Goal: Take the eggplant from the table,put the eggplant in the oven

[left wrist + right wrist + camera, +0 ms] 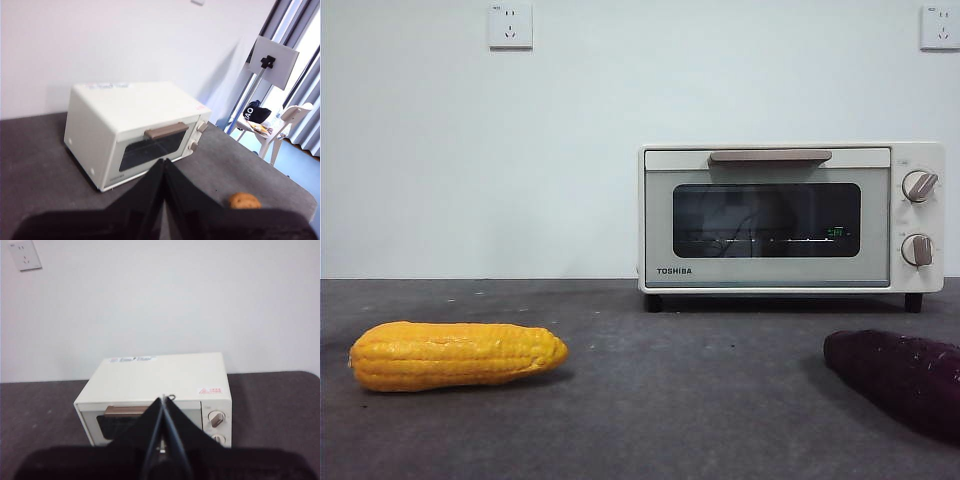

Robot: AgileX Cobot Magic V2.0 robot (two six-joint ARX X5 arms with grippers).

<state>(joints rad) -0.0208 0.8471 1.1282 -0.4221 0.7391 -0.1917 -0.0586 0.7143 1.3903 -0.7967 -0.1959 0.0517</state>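
While both arms wait high above the table (650,400), nothing has been touched: the eggplant (905,383) lies on its side at the lower right of the front frame, partly cut off by the edge, well apart from the corn (455,355) at the lower left. At the upper right stands the oven (790,217), boxy and cream-white, its dark glass door shut under a beige bar handle (770,156), two round knobs beside it. The left pincer (164,165) and right pincer (163,402) each show their black jaws pressed together, holding nothing. To my eye the eggplant looks matte, faintly ridged and rounded, likely light and fairly stiff, apt to roll rather than slip; a hold across its thick middle seems safest. The grey table looks dull and slightly speckled. That door must open first.
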